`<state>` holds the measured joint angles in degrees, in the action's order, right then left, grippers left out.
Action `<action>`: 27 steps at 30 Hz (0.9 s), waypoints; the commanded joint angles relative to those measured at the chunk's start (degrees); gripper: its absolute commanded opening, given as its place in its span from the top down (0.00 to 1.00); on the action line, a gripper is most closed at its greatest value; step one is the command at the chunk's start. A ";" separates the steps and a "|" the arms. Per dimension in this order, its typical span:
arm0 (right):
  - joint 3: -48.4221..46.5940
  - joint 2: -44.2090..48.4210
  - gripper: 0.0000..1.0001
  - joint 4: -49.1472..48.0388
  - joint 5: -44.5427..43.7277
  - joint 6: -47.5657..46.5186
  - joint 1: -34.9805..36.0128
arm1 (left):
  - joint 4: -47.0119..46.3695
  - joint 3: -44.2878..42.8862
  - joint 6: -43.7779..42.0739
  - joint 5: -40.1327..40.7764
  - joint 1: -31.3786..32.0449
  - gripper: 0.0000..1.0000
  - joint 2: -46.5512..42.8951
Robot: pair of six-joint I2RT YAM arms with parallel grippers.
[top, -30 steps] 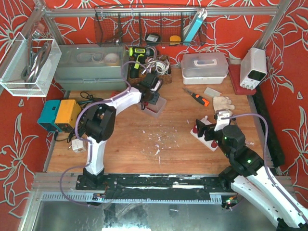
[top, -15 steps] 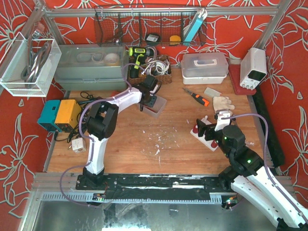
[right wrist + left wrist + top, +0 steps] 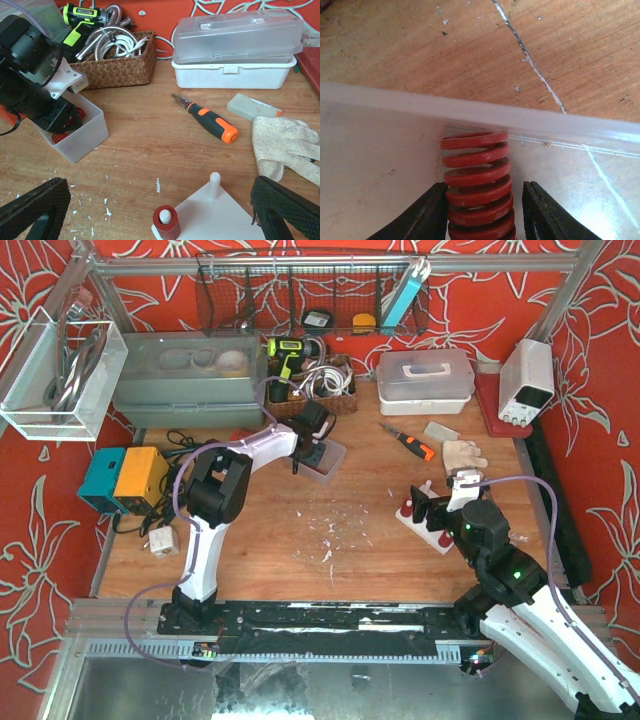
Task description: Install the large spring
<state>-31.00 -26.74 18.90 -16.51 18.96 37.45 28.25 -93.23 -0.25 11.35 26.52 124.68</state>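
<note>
A large red spring [image 3: 477, 185] lies in a translucent bin [image 3: 520, 117] at the back middle of the table [image 3: 325, 462]. My left gripper [image 3: 484, 186] is open with its jaws either side of the spring. The left finger [image 3: 427, 215] touches the coils; the right finger [image 3: 545, 215] stands off with a gap. My right gripper [image 3: 160, 200] is open wide and empty, above a white peg plate [image 3: 220, 217]. That plate carries red springs [image 3: 166, 225] on two pegs and a bare peg [image 3: 215, 181].
An orange-and-black screwdriver [image 3: 210, 117], a grey block [image 3: 252, 106] and a work glove [image 3: 285, 145] lie beyond the peg plate. A wicker basket [image 3: 112, 65] and a white lidded box [image 3: 235, 50] stand at the back. White chips litter the wood.
My left arm has swung its elbow to the right and the gripper has settled deeper into the bin. The right arm has not moved.
</note>
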 commanded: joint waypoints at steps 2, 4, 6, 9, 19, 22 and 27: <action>0.68 0.04 0.01 -0.01 -1.49 -0.15 0.01 | 0.98 0.23 -0.01 -2.56 -0.16 0.58 1.63; 0.68 0.08 0.01 0.01 -1.66 -0.16 -0.01 | 0.71 0.30 -0.16 -2.29 -0.16 0.62 1.42; 0.78 0.17 0.01 -0.06 -1.64 -0.15 -0.01 | 0.25 0.58 -0.40 -2.22 -0.16 0.66 0.92; 0.90 -0.01 0.01 -0.34 -1.35 -0.28 -0.01 | 0.29 0.50 -0.56 -2.58 -0.17 0.73 0.07; -2.21 -4.90 0.01 1.68 -4.97 1.31 -0.04 | -9.90 5.42 -1.60 -3.98 -0.16 0.88 -9.92; -3.80 -8.18 0.01 1.99 -1.67 1.53 -0.04 | -13.13 7.11 -1.53 -6.96 -0.07 0.89 -13.50; -6.45 -11.24 0.01 3.60 2.37 4.38 -0.09 | -18.89 12.73 -0.60 -10.13 0.61 0.90 -21.44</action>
<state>-34.17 -36.82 20.53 -17.21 20.47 37.47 16.82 -83.57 -1.26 4.58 26.61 110.56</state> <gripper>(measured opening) 0.990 0.314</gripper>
